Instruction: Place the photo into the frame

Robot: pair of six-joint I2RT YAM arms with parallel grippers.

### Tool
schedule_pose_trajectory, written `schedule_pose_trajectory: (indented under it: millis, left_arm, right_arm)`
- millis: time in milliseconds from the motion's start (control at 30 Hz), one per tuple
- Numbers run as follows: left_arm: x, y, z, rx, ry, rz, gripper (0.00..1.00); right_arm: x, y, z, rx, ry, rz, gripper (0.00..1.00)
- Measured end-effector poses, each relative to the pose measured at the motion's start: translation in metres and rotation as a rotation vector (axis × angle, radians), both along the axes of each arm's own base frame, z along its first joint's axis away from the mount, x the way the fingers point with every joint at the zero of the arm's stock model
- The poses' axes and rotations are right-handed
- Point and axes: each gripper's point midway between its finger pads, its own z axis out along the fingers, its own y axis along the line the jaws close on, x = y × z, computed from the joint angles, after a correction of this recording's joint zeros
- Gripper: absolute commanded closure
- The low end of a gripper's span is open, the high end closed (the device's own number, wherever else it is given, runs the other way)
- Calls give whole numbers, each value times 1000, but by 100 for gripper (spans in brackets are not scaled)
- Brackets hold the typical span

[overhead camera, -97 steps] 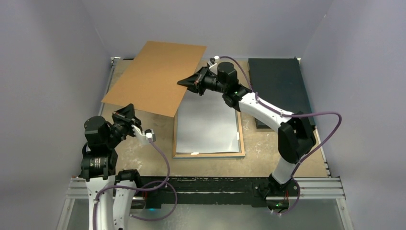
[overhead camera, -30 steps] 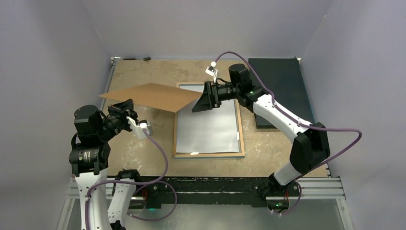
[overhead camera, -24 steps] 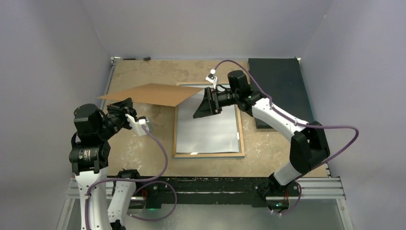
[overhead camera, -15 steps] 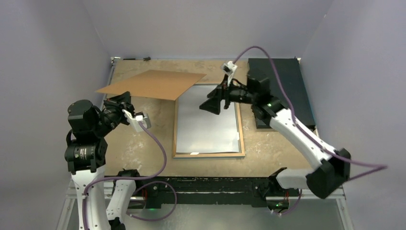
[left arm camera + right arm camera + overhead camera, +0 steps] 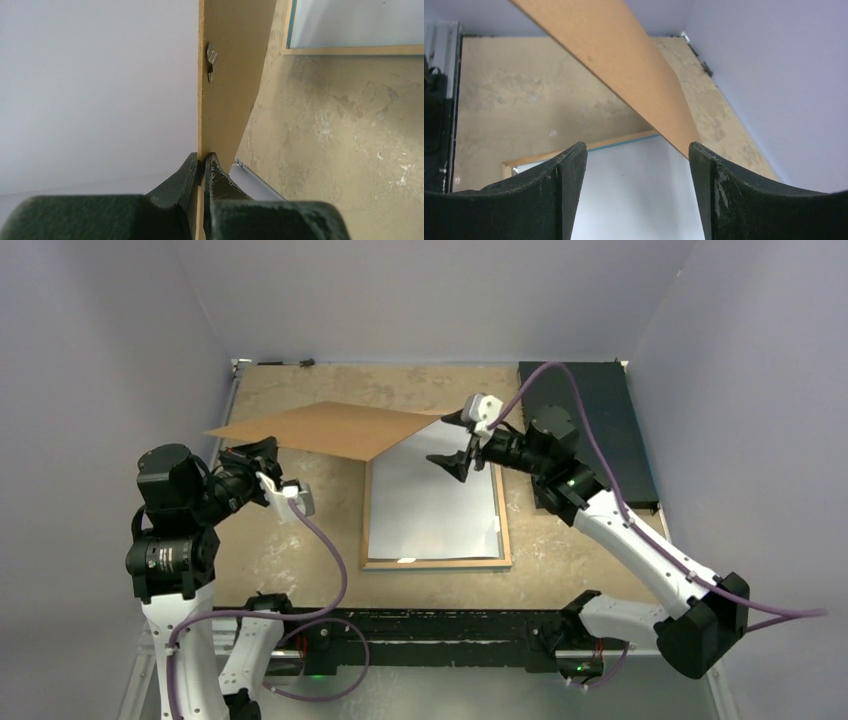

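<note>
Frame (image 5: pixel 437 563) lying flat, tan rear rim up, photo (image 5: pixel 432 510) inside it, white back up

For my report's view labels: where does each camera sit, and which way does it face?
Top external: above and behind the arm bases, facing down on the tan table; left arm and right arm show.
Left wrist: on the left arm, looking along its shut left end effector, which pinches the flat brown rectangular backing board.
Right wrist: looking through the open right end effector at the table.
Shared: both wrist views show the board and the thin tan-rimmed rectangular frame.
</note>
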Motion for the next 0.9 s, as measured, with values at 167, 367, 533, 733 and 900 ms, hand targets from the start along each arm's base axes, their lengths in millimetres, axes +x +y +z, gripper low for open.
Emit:
schedule_pose_trajectory:
  millis: [167, 367, 533, 733, 900]
  left_arm:
    - [-4, -2, -4, 10, 19, -13, 100]
    - [-9, -6, -1, 7, 26, -37, 100]
    - [-10, -8, 0, 9, 23, -48, 100]
    - [-12, -9, 5, 8, 12, -55, 100]
    - [-11, -10, 8, 4, 1, -60, 100]
  right_arm:
    - [-12, 28, -23, -87, -78, 66, 26]
    - [-13, 53, -45, -156, -141, 89, 31]
    - [9, 57, -60, -195, -152, 10, 43]
    - [33, 54, -48, -147, -204, -115, 62]
    - [32, 55, -33, -103, -226, -131, 83]
